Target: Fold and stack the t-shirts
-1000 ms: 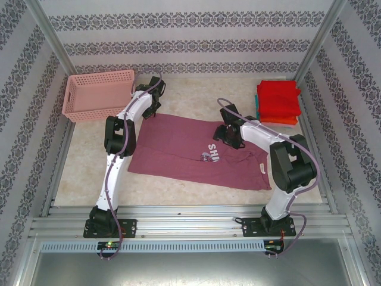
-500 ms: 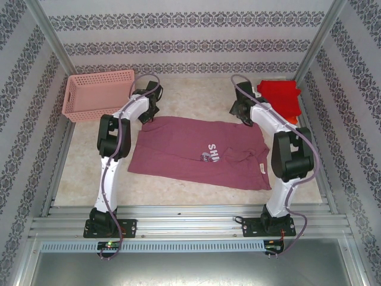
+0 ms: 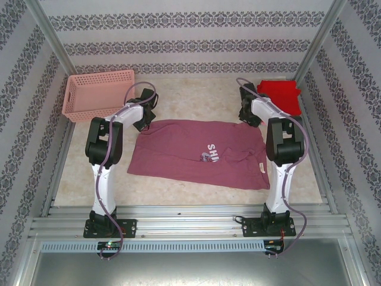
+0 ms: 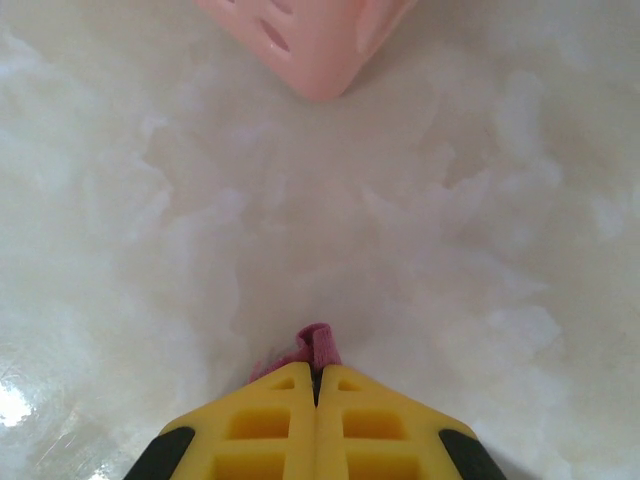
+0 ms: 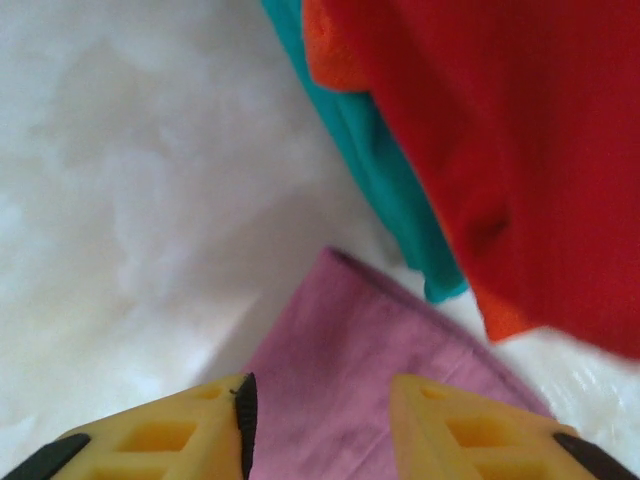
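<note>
From above, the maroon t-shirt (image 3: 199, 152) lies spread flat on the table (image 3: 196, 98), with the folded stack (image 3: 278, 96) at the far right. Up close at the left wrist, the left gripper (image 4: 316, 372) is clamped tight on a nub of maroon cloth, and the pink basket (image 4: 320, 50) has its corner just ahead. At the right wrist, the right gripper (image 5: 320, 385) has its jaws apart over the shirt's corner, just beside the stack's teal and orange layers.

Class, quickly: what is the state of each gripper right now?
Left gripper: closed, pinching an edge of the maroon t-shirt.
Right gripper: open, fingers astride that shirt's corner.
</note>
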`<state>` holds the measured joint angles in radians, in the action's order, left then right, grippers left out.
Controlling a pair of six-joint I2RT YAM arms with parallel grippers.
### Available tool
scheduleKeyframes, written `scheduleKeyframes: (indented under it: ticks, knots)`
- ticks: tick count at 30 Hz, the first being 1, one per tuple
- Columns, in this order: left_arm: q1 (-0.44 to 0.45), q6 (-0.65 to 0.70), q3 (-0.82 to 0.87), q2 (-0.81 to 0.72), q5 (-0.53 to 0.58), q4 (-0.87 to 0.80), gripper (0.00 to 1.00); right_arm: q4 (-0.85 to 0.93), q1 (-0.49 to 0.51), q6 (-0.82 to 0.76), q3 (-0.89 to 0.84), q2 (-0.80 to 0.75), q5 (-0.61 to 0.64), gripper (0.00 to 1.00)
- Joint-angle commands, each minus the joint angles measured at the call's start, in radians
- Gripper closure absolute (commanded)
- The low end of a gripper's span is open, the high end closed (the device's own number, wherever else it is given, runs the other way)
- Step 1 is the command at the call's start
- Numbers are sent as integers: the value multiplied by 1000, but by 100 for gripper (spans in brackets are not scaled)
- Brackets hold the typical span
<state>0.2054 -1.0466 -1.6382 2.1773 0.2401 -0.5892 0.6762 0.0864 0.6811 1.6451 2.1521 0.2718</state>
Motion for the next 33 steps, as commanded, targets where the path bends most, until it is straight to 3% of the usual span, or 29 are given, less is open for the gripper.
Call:
scheduleKeyframes:
  ticks: [1,10,12,16,17,25,33]
  knots:
    - [-17,28,13,-45,11,21,100,47,-15,-9,62,54,0,64]
    - [-21,34,13,-41,-3,26,100,97,-27,-38,168,136,23,67]
    - [-21,35,12,-40,-3,28,100,98,-31,-38,171,142,14,73]
    - [-23,39,11,-39,-5,29,100,103,-30,-40,164,136,3,98]
    - [-23,41,9,-40,-8,30,100,99,-30,-44,160,127,-1,100]
    - [-28,62,-10,-57,-38,41,100,36,-3,-101,58,-37,1,100]
    - [-49,81,-48,-57,-95,45,100,-29,16,-108,-169,-273,35,100]
